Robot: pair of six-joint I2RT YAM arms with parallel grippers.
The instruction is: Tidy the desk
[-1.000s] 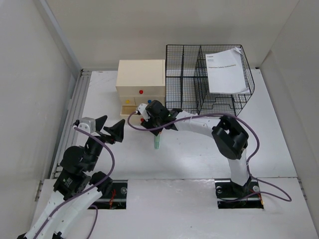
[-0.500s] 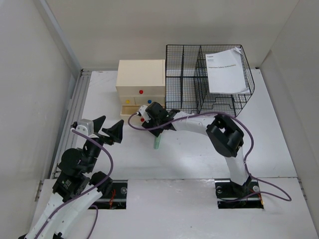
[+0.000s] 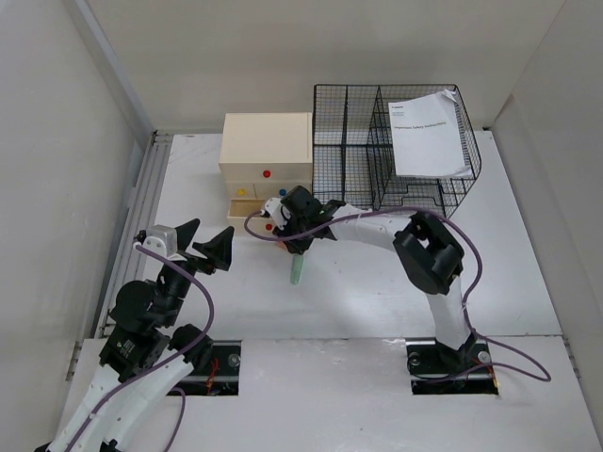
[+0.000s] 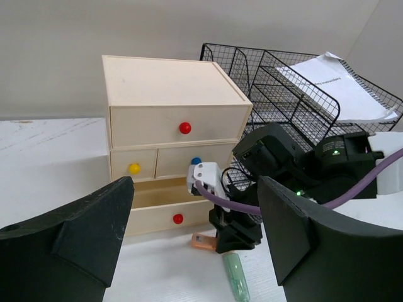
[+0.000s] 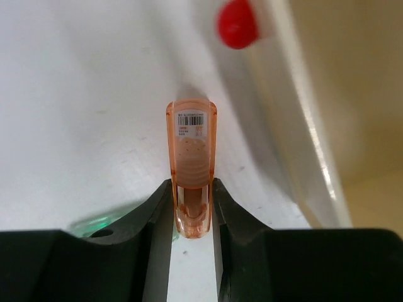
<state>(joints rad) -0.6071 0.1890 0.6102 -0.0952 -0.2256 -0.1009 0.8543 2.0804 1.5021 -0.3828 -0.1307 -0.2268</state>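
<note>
Robot lab, boxed-in desk, bolted arms

matte desk, glossy translucent plastic item

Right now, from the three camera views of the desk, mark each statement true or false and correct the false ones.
1. The right arm's fingers grip an orange item. True.
2. The left arm's fingers hold the green tube. False: they stand open and empty, and the tube lies on the desk.
3. The wooden box has its bottom drawer pulled out. True.
4. The sheet of paper lies flat on the desk. False: it rests in the wire rack.
5. The top drawer's knob is blue. False: it is red.
</note>
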